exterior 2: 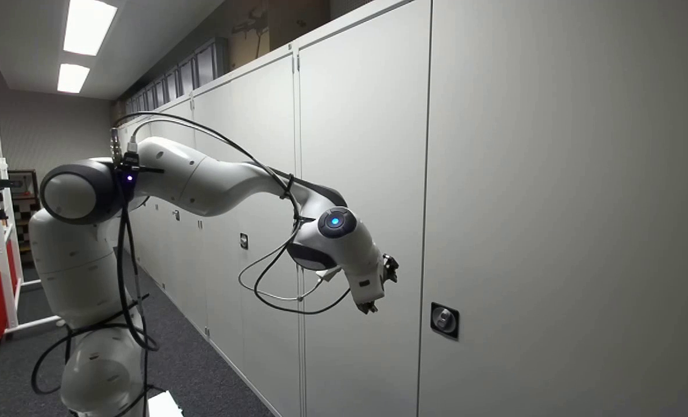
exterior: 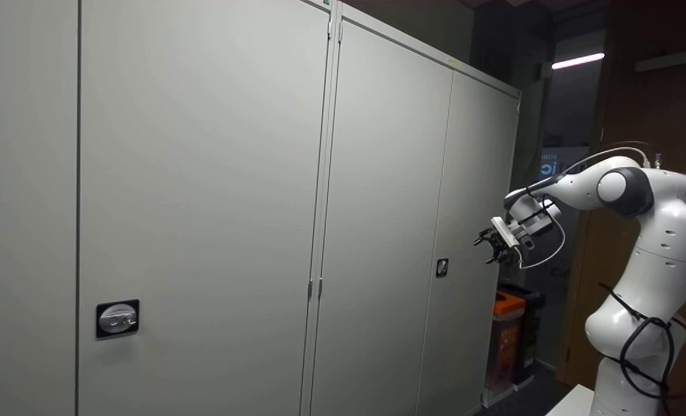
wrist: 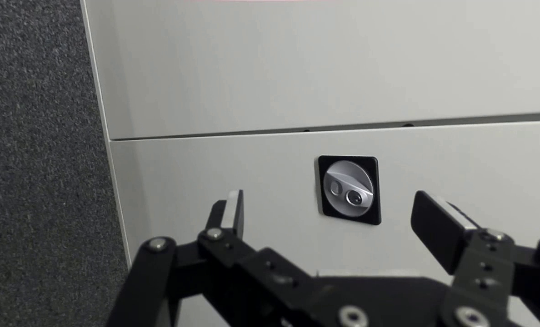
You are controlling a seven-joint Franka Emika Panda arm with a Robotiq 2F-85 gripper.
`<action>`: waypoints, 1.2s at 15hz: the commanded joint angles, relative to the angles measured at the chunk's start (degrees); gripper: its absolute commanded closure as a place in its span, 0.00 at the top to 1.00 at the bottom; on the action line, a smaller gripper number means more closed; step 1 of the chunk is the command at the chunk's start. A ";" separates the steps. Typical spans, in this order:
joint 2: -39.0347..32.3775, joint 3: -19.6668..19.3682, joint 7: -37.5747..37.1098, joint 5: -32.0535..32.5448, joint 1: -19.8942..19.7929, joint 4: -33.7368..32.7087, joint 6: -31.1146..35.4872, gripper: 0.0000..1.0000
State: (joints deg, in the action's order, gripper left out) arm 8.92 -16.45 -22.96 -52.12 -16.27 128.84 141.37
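Now, in an exterior view, your gripper [exterior: 483, 251] hangs above and right of the latch [exterior: 442, 267]; in an exterior view, left of it, before the cabinet [exterior 2: 552, 174]. In the wrist view, your empty jaws stand spread, the latch framed between, beyond the fingertips [wrist: 429, 218].

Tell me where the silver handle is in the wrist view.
In the wrist view, the silver handle sits right of centre, below the door gap, beyond the open gripper.

Both exterior views see arm [exterior 2: 208, 180] and cabinets [exterior: 383, 173] obliquely; the wrist view faces nearby doors [wrist: 270, 170].
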 commanded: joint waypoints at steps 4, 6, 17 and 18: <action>7.78 -0.74 -7.74 6.92 -2.70 1.84 -10.51 1.00; 9.61 -0.97 -6.57 10.60 -3.77 2.04 -13.95 1.00; 17.34 -1.49 5.95 37.22 -6.15 0.99 -31.36 1.00; 17.69 -1.54 7.80 38.52 -6.01 0.97 -31.83 1.00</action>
State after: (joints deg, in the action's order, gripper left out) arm 24.27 -18.02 -20.24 -17.48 -22.22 129.24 111.78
